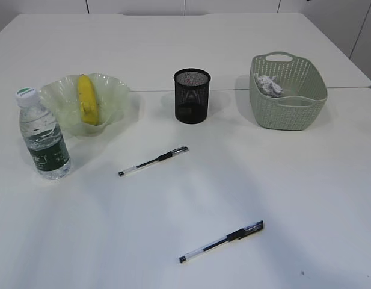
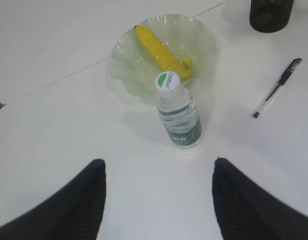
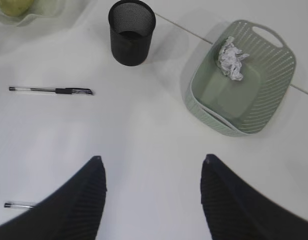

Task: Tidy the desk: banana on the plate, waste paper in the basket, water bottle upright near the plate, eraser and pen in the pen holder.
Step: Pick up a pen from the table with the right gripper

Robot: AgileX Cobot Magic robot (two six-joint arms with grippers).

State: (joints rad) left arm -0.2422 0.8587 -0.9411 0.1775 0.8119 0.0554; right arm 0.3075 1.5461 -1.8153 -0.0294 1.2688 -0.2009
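- Both grippers, left (image 2: 158, 200) and right (image 3: 154, 200), hang parted and empty above the desk (image 1: 281, 192).
- Two pens remain: one pen (image 1: 153, 161) mid-desk, another pen (image 1: 221, 242) toward the near edge.
- Next, seemingly: pinch a barrel, carry it to the pen holder (image 1: 192, 96).
- Banana (image 1: 87, 99) sits plated, bottle (image 1: 43, 135) upright, paper (image 1: 269, 85) basketed; no eraser is in sight.
- White desk, pale wall behind.

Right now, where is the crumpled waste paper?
In the exterior view, the waste paper lies on the right, inside the green basket, near its left side, right of the black pen holder.

Two pens (image 1: 153, 161) (image 1: 221, 241), one banana (image 1: 87, 99), bottle (image 1: 43, 135), plate (image 1: 116, 96), holder (image 1: 192, 96), basket (image 1: 287, 108), seemingly one paper wad (image 1: 269, 84)
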